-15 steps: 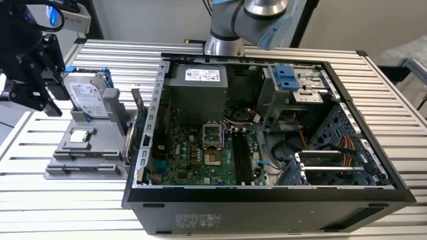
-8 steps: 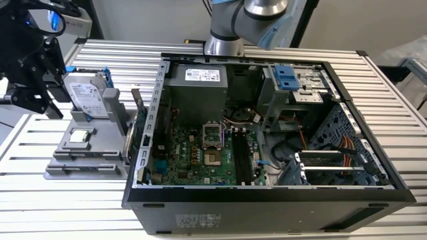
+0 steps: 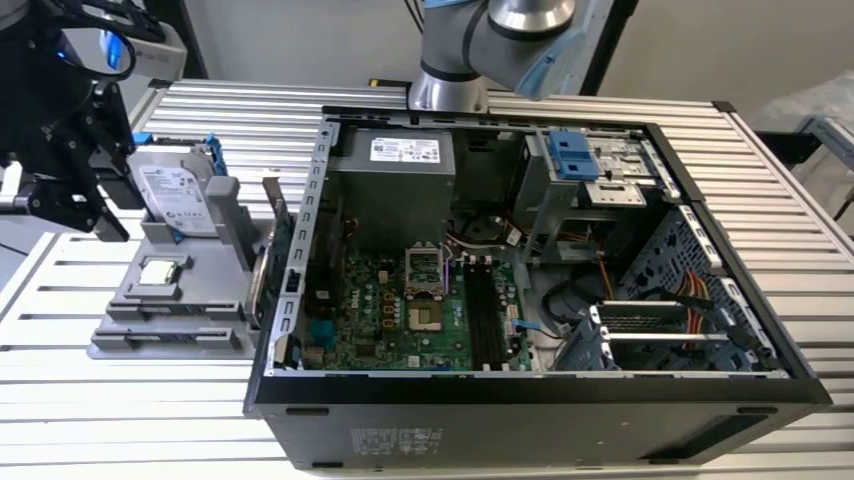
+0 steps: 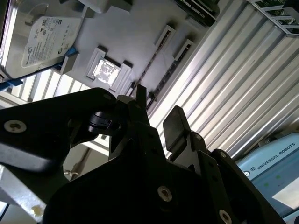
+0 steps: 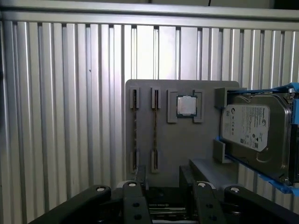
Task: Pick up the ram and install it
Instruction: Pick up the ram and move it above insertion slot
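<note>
We see the hand (image 5: 163,184) open near the tray (image 5: 187,144); the ram (image 5: 155,128) stands on edge, so skewed closing could bend it.

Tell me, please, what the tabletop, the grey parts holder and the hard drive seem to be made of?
The tabletop looks like bare aluminium: silvery ribbed slats with a bright sheen. The grey parts holder seems to be matte plastic, possibly printed: dull, uniform, no glare. The hard drive has a silvery, metal-looking casing, smooth, under a white label.
</note>
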Robot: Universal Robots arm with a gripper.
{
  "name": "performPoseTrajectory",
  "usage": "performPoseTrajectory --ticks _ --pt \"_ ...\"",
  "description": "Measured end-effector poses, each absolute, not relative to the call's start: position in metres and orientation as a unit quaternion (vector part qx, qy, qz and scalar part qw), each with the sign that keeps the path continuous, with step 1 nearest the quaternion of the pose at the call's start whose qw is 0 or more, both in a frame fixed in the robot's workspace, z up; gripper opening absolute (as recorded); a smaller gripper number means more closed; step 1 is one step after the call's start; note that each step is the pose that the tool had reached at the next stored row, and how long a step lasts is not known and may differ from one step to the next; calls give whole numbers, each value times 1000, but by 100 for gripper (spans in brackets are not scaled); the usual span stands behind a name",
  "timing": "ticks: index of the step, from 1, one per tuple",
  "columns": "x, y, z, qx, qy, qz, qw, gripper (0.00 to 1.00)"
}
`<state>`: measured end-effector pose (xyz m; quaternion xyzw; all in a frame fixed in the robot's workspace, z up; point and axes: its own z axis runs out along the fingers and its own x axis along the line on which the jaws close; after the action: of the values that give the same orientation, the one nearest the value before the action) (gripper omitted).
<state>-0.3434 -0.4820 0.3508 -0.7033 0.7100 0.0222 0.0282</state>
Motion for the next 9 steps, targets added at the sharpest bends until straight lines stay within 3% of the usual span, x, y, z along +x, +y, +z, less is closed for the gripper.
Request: performPoseTrajectory --ticks 9 --pt "-343 -482 345 -703 710 22 28 100"
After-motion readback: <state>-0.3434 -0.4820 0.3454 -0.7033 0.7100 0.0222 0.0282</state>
